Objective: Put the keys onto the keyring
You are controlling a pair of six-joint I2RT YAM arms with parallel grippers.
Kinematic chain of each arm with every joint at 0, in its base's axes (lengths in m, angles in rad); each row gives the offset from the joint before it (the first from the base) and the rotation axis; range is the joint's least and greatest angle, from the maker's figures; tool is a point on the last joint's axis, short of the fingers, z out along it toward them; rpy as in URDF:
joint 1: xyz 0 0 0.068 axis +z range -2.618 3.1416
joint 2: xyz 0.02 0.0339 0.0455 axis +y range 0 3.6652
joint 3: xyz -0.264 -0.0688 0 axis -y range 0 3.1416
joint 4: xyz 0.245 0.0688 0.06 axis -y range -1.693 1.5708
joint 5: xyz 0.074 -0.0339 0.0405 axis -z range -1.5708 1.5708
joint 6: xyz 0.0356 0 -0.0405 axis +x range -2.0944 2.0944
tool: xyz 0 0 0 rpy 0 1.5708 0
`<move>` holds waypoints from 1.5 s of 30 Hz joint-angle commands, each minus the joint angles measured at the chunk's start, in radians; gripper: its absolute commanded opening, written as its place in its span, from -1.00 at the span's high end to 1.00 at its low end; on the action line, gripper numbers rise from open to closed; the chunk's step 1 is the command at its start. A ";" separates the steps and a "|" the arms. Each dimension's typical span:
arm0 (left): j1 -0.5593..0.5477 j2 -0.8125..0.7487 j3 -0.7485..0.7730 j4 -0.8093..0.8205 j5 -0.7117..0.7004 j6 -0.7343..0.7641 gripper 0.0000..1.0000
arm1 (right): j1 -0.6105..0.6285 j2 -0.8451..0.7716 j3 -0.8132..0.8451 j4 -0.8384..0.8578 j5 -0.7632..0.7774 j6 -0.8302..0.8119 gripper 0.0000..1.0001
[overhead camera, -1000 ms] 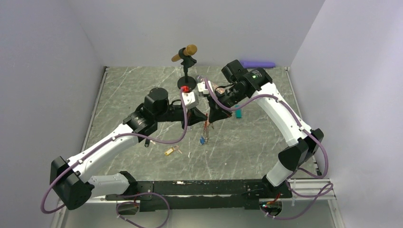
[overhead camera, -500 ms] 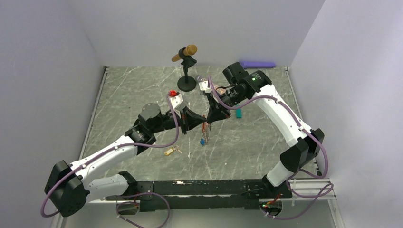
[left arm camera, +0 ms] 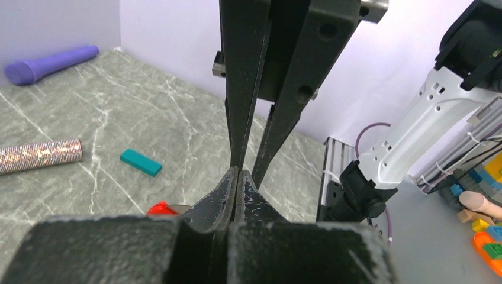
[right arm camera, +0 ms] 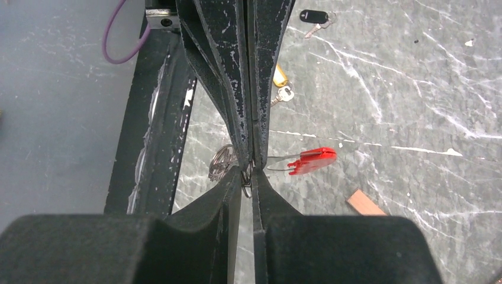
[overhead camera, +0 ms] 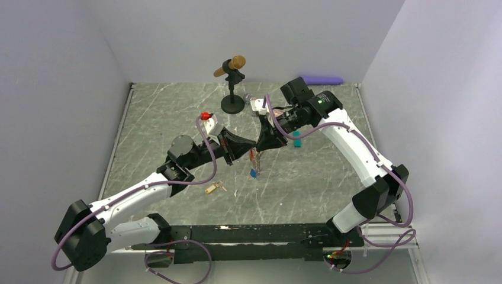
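My left gripper (overhead camera: 251, 147) and right gripper (overhead camera: 260, 147) meet tip to tip above the middle of the table. The keyring (overhead camera: 255, 160) hangs just beneath them, with a blue-tagged key (overhead camera: 253, 173) at its lower end. In the right wrist view its red clip (right arm camera: 312, 158) and silvery coil (right arm camera: 222, 161) show on either side of the tips. The left gripper (left arm camera: 237, 173) is shut where the ring sits. The right gripper (right arm camera: 247, 177) stands a slit apart, with the ring's wire in the gap. A yellow-tagged key (overhead camera: 211, 189) and a black-tagged key (right arm camera: 314, 16) lie on the table.
A microphone on a round stand (overhead camera: 232, 104) is at the back centre, and a purple tube (overhead camera: 320, 80) lies against the back wall. A teal block (left arm camera: 141, 162) and a glittery tube (left arm camera: 38, 155) lie beyond the grippers. A tan wooden block (right arm camera: 364, 204) lies near the clip.
The left arm's wrist and elbow have drawn back to the left while its fingertips stayed at the right gripper. The right jaws have parted slightly. The keyring still hangs there.
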 commanded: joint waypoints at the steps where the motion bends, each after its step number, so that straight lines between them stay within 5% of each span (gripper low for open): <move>1: 0.008 -0.024 0.009 0.206 -0.097 -0.031 1.00 | 0.005 -0.030 -0.022 -0.010 -0.061 0.025 0.68; 7: 0.007 -0.027 0.003 0.228 -0.105 -0.036 1.00 | -0.012 -0.032 -0.021 0.007 -0.082 0.041 0.68; 11: 0.008 -0.017 -0.005 0.247 -0.096 -0.049 1.00 | -0.028 -0.037 -0.010 0.016 -0.109 0.049 1.00; 21: 0.009 -0.004 -0.004 0.195 -0.016 -0.029 1.00 | -0.044 -0.054 -0.019 0.014 -0.120 0.029 1.00; 27: 0.032 -0.035 0.074 -0.075 0.082 0.109 0.17 | -0.045 -0.057 -0.002 -0.038 -0.048 -0.003 1.00; 30: 0.057 -0.054 0.138 -0.261 0.155 0.221 -0.03 | -0.044 -0.052 0.022 -0.087 0.004 -0.030 1.00; 37: 0.063 -0.044 0.300 -0.644 0.194 0.560 -0.21 | -0.007 0.017 0.148 -0.252 0.172 -0.101 1.00; 45: -0.017 -0.001 0.351 -0.690 0.114 0.714 -0.27 | 0.049 0.077 0.216 -0.309 0.302 -0.080 1.00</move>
